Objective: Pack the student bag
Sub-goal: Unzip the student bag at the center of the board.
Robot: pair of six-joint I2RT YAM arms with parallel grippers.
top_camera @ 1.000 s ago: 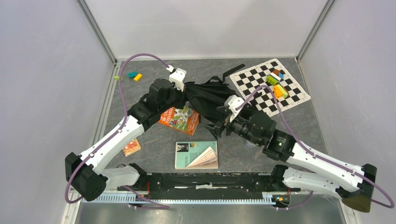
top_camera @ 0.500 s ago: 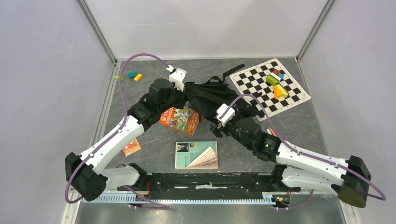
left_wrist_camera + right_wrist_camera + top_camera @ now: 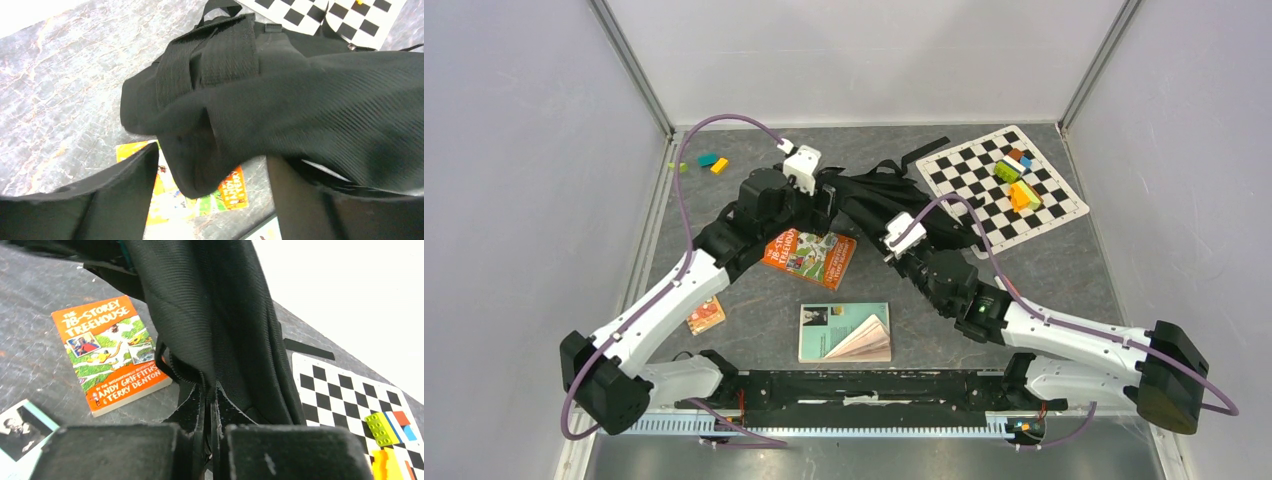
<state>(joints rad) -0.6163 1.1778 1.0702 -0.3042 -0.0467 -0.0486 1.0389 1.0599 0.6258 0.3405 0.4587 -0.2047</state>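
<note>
**gearhead_42:** ok so where's the student bag (image 3: 874,198) sitting right now?

**benchrat:** far middle of the table (image 3: 724,225), bunched up between the two arms. The orange paperback (image 3: 809,255) is just on its near-left side and the checkered mat (image 3: 969,165) is on its right. From the left wrist cam, one fold of it hangs over the top edge of that paperback.

**gearhead_42:** and the grippers?

**benchrat:** the right gripper (image 3: 210,407) has its fingers pressed together, pinching a thin edge of the bag, looks like right along the zipper line. The left gripper (image 3: 212,155) has its fingers spread wide. A fold of black fabric dips into the gap, but nothing's clamped on it (can't tell if the cloth brushes either pad).

**gearhead_42:** anything else lying around?

**benchrat:** an open book (image 3: 844,332) near the arm bases, well apart from the bag, and some coloured bricks (image 3: 1014,180) on the mat.
</note>
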